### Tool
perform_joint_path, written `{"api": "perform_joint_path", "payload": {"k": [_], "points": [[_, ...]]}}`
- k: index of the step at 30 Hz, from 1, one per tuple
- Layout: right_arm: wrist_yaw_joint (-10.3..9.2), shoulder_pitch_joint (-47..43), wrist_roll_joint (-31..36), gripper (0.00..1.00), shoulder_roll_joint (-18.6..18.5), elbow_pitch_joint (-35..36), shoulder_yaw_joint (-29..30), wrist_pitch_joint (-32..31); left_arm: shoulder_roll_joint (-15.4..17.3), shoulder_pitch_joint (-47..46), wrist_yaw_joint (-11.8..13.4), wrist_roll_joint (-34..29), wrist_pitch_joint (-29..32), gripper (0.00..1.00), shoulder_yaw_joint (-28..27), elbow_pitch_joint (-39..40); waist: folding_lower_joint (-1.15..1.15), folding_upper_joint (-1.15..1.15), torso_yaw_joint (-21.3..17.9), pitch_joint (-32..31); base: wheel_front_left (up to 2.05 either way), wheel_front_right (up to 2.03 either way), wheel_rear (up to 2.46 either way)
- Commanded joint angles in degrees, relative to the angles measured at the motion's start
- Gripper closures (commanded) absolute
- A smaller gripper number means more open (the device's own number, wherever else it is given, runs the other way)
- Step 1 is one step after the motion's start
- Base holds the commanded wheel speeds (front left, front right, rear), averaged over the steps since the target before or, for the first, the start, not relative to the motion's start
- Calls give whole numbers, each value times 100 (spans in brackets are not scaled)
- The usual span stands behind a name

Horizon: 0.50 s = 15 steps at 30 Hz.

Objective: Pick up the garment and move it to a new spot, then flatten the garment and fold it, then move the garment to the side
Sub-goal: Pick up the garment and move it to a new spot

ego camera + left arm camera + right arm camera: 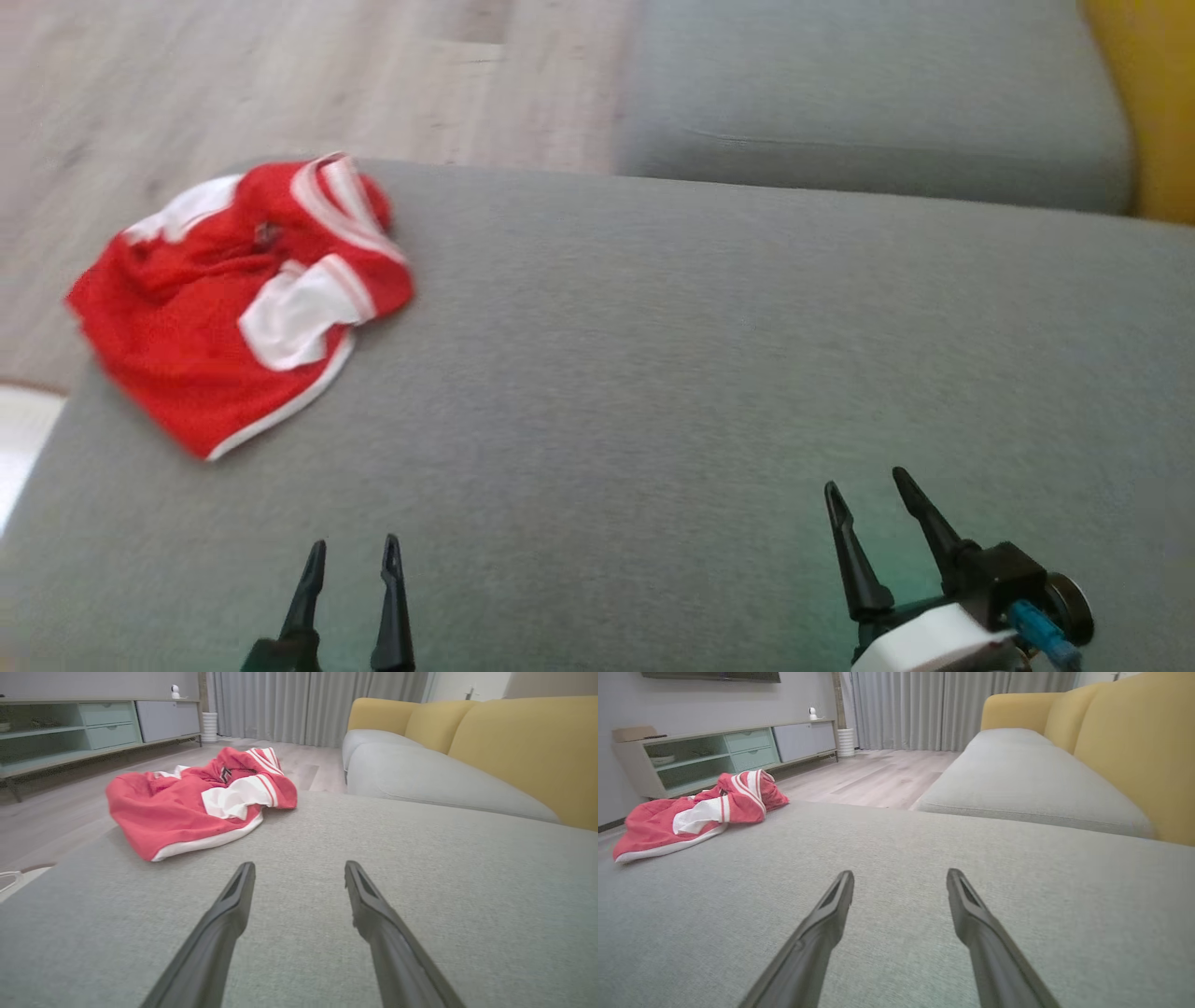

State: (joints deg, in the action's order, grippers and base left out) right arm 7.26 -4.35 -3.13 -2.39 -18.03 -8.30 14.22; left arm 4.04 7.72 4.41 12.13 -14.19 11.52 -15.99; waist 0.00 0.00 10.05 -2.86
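The garment (233, 299) is a red piece of clothing with white trim, crumpled near the far left corner of the grey cushion (653, 373). In the left wrist view the garment (196, 802) lies ahead and to the left; the right wrist view has the garment (696, 812) far off at the left. My left gripper (355, 553) hovers open over the cushion's near edge, well short of the garment. My right gripper (866, 485) is open too, at the lower right. Nothing sits between the left gripper (299, 870) fingers or the right gripper (900, 877) fingers.
A second grey seat cushion (868, 93) with yellow backrests (523, 746) stands beyond a narrow gap at the right. Wooden floor (280, 84) lies past the left and far edges. A low cabinet (714, 751) and grey curtains (948, 709) stand at the far wall.
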Motion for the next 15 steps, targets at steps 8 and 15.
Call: {"api": "perform_joint_path", "payload": {"k": [8,15], "points": [[23,159,-128,0,-49,163,-182,78,153,-134,74,57,65,0,-166,318,0,0,1076,-62,0,0,0],[23,165,-158,0,-49,172,-237,78,212,-86,99,85,89,0,-163,410,0,0,1434,-58,0,0,0]]}}
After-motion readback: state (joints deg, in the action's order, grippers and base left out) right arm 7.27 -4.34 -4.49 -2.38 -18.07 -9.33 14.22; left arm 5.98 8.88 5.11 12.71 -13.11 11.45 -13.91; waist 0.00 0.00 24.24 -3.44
